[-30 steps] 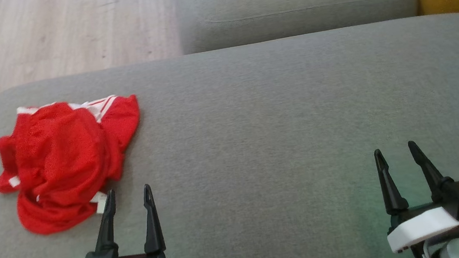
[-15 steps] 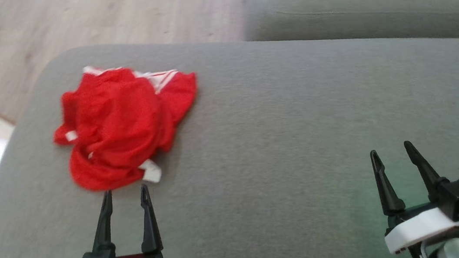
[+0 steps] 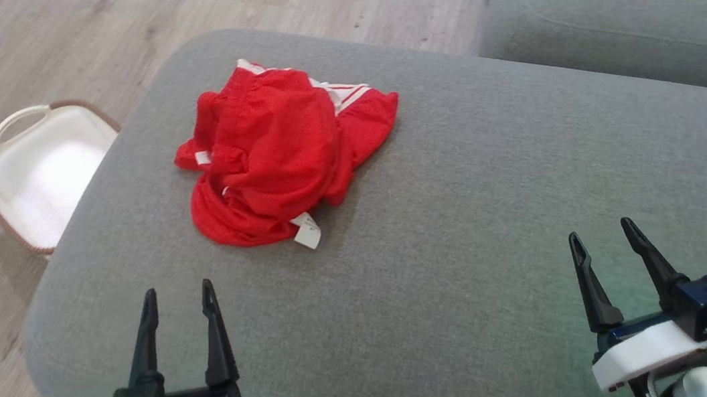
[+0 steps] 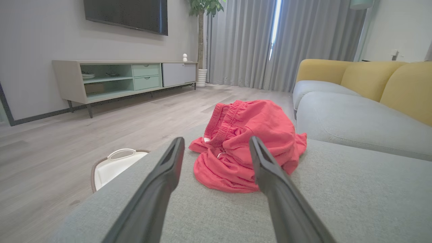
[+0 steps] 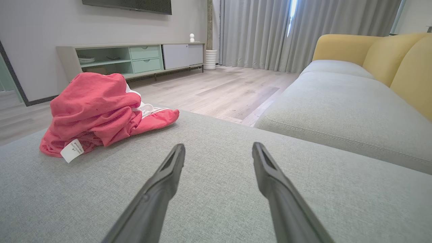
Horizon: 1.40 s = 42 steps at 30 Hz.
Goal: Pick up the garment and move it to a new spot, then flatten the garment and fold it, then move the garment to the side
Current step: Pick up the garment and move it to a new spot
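Your left gripper: both dark fingers are spread wide with nothing between them, held low over the near left part of the grey cushion. The tips point up the head view toward the garment, with a bare strip of cushion between tips and cloth. Your right gripper: its fingers are likewise spread and empty, over the near right part of the same cushion and well apart from the garment.

The garment is red, crumpled in a heap on the far left part of the cushion, near its rounded corner. White stripes show along its far edge. A white label sticks out at the near edge and lies on the cushion. In your left wrist view the heap sits ahead, framed between the two fingers, with a gathered waistband at its upper left. In your right wrist view it lies off to the left of the fingers, label toward you.

Further out, a white basket with a brown rim stands on the wood floor, just beside the cushion's left edge. A grey sofa seat lies past the cushion's far right, with yellow backrests behind it. Across the floor there is a low cabinet against the wall, a dark screen above it and grey curtains beside it.
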Tool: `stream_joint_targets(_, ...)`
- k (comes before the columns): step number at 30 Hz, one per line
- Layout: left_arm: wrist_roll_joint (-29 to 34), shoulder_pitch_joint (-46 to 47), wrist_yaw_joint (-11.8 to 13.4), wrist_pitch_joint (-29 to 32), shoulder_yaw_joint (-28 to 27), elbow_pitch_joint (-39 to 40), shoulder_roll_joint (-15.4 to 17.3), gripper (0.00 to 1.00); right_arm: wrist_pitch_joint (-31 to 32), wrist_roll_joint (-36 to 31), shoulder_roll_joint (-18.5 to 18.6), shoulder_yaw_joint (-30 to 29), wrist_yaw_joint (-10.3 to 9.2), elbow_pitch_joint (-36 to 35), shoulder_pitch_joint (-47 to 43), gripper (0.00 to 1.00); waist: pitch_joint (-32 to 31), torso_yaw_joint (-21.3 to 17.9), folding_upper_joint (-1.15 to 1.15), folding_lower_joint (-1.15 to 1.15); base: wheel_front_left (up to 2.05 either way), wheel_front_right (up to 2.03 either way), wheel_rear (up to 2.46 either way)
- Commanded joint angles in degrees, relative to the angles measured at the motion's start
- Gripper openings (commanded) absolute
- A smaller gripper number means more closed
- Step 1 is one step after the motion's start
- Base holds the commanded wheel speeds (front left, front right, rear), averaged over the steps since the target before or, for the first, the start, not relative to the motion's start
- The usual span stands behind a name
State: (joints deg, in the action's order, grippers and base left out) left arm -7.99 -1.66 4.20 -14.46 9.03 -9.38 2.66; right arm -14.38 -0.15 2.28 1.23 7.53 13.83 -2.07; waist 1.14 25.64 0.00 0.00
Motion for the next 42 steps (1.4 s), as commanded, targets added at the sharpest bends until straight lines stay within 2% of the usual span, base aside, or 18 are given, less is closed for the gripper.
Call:
stream_joint_targets(1,0.48,1.35,0.44,-0.54,-2.18,2.07,0.21,1.00,-0.62,-0.39,0.60,1.14,-0.04,-1.55,1.32,1.00,0.19,0.67,0.00,0.00,0.00,0.00,0.00)
stream_joint_targets(8,2.76,3.89,0.22,-0.54,-4.74,4.94,0.25,1.00,-0.62,-1.29,0.60,1.03,-0.04,-2.22,1.36,1.00,1.94,1.62,0.00,0.00,0.00,0.00,0.00)
stream_joint_targets(14,5.74,13.98,-3.58,-0.54,-5.46,7.09,2.51,1.00,-0.62,-5.10,0.60,0.59,-0.04,-3.09,2.20,1.00,6.70,2.07,0.00,0.00,0.00,0.00,0.00)
stream_joint_targets(15,5.80,19.01,-4.97,-0.54,-5.63,6.81,3.04,1.00,-0.62,-6.93,0.60,0.13,-0.04,-3.51,2.91,1.00,8.81,2.10,0.00,0.00,0.00,0.00,0.00)
stream_joint_targets(18,5.51,27.69,-6.35,-0.54,-6.12,4.32,3.26,1.00,-0.62,-8.91,1.83,-0.03,-0.04,-4.34,4.35,1.00,12.49,1.96,0.00,0.00,0.00,0.00,0.00)
stream_joint_targets(21,5.36,36.84,-7.56,-0.54,-6.01,-2.50,3.53,1.00,-0.62,-9.59,4.23,0.46,-0.04,-5.36,6.33,1.00,16.47,1.29,0.00,0.00,0.00,0.00,0.00)
stream_joint_targets(25,5.56,49.84,-8.53,0.25,-4.51,-16.61,3.51,1.00,-0.62,-9.85,7.48,0.25,-0.04,-6.71,8.67,1.00,21.25,0.79,0.00,0.00,0.00,0.00,0.00)
stream_joint_targets(30,4.09,63.00,-9.43,7.67,-3.69,-31.83,2.67,1.00,-0.62,-9.99,10.02,0.30,-0.04,-8.02,9.64,1.00,25.27,-0.02,0.00,0.00,0.00,0.00,0.00)
stream_joint_targets(35,-0.55,69.18,-11.23,20.45,-3.36,-45.99,2.56,1.00,-0.62,-9.68,10.91,1.23,-0.04,-8.18,10.89,1.00,26.88,-2.29,0.00,0.00,0.00,0.00,0.00)
stream_joint_targets(39,-1.41,70.93,-11.43,24.24,-3.26,-52.72,5.12,1.00,-0.62,-9.63,10.51,2.17,-0.04,-8.07,12.01,1.00,27.33,-4.13,0.00,0.00,0.00,0.00,0.00)
stream_joint_targets(42,-1.79,71.05,-11.35,25.40,-3.47,-55.57,5.85,1.00,-0.62,-9.59,10.24,2.19,-0.04,-7.98,12.27,1.00,27.47,-4.65,0.00,0.00,0.00,0.00,0.00)
